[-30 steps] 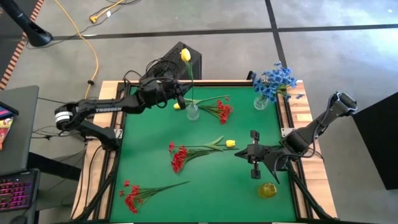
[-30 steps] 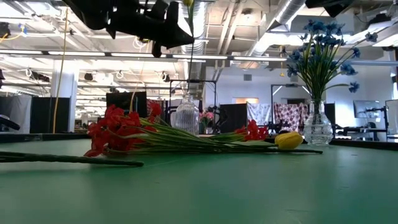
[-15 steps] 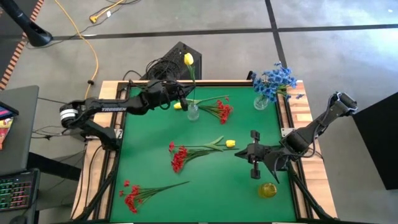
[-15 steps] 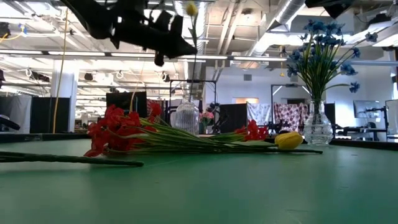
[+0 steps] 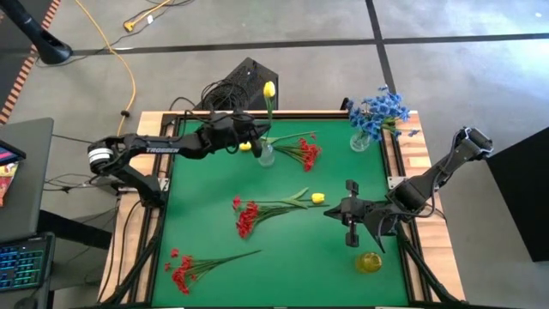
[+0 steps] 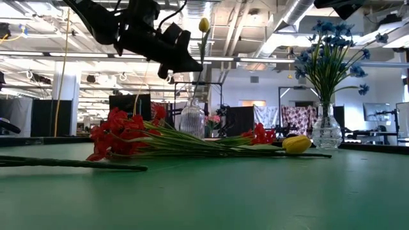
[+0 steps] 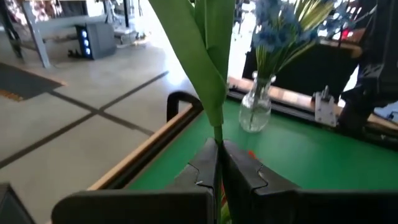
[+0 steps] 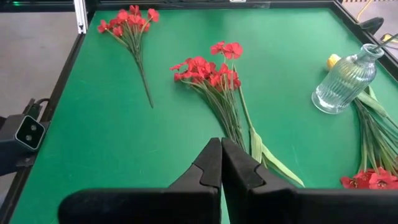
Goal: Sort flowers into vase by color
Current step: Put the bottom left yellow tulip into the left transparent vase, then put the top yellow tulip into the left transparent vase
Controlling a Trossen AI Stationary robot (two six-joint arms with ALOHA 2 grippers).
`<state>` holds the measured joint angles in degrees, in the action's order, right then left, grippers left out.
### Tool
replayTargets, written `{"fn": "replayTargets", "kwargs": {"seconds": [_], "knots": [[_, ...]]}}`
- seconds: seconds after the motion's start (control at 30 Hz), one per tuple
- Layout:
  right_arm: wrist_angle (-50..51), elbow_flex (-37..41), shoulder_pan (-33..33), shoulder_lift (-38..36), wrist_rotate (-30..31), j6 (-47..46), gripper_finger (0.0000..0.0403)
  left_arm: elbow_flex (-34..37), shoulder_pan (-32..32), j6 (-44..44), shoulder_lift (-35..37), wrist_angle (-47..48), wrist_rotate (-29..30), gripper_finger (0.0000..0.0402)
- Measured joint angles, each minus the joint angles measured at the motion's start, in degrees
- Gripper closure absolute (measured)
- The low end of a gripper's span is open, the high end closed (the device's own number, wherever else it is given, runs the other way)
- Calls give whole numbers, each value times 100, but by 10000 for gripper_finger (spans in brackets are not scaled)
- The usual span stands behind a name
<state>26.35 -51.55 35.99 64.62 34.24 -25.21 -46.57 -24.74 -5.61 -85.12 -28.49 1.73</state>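
Green felt covered the counter, and above its far edge the left hand was clamped on the stem of a yellow tulip, the bud standing up over a clear ribbed vase. From table height the stem ran down from the bud to the neck of that vase, though whether its end was inside could not be told. A second yellow bud lay just beside the vase on the left arm's side, and a red sprig lay close on its other side. In the far right corner another glass vase held the blue flowers. Near the middle of the felt lay a red cluster with a yellow tulip alongside it, and a further red sprig rested near the front left corner. The right hand hung over the felt just beside the middle tulip's bud, fingers pressed together and holding nothing. A small yellowish glass vessel sat near the front right.
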Motion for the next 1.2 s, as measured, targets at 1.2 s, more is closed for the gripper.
{"fn": "replayTargets", "kwargs": {"seconds": [1.2], "knots": [[0,0,-1,0,2,15,371,-1263,3,1398,11,4855,-348,241]]}}
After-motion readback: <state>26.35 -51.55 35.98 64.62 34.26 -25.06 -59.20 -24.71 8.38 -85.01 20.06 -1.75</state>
